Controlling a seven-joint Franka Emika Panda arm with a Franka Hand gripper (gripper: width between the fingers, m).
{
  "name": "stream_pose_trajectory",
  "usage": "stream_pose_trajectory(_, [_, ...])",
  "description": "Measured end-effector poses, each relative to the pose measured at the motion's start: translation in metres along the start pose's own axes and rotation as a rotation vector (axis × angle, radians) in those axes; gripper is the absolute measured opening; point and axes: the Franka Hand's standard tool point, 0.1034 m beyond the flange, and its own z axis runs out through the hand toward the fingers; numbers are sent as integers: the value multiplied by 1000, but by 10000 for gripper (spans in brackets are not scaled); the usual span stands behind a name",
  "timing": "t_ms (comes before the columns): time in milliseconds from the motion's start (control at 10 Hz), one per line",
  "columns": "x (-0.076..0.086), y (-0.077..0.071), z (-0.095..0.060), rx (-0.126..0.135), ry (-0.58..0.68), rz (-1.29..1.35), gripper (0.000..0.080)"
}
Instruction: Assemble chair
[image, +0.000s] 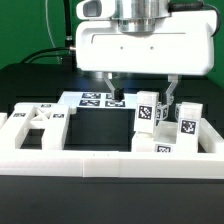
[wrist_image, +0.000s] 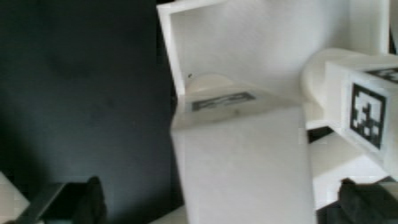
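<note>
1. Gripper (image: 142, 95) under the broad white wrist housing hangs over the back of the work area. Its two dark fingers (image: 112, 90) are spread wide and clamp nothing.
2. Chair pieces, all matte white blocky plastic with black-and-white square tags, lie loose on the black table (image: 100, 125), inside the long low white border wall (image: 100, 160).
3. Toward the exterior view's left, a flat white ladder-like frame piece (image: 35, 125) lies close to the wall's corner.
4. Toward the exterior view's right, a white square-ended post (image: 148, 110) stands upright close to the fingers. A second tagged white post (image: 187, 118) stands nearer the right edge. A short tagged white block (image: 163, 148) sits in front of them, by the wall.
5. Behind the bare black patch, the thin flat white marker board (image: 93, 98) lies flat between the frame piece and the posts.
6. In the wrist view, a wide white slab-like part (wrist_image: 231, 160) runs between the fingertips (wrist_image: 75, 203), with a dark gap on either side. A tagged white face (wrist_image: 365, 100) sits just beside it. I cannot tell which chair piece the slab is.
</note>
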Motion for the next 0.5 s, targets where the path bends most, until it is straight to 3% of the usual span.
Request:
stream_pose_trajectory(200, [0,-1,0,1,-3,-20,622])
stream_pose_trajectory(400, [1,3,2,-2,-5,-49,284])
stream_pose_trajectory(500, [1,2,2,-2,-5,-49,285])
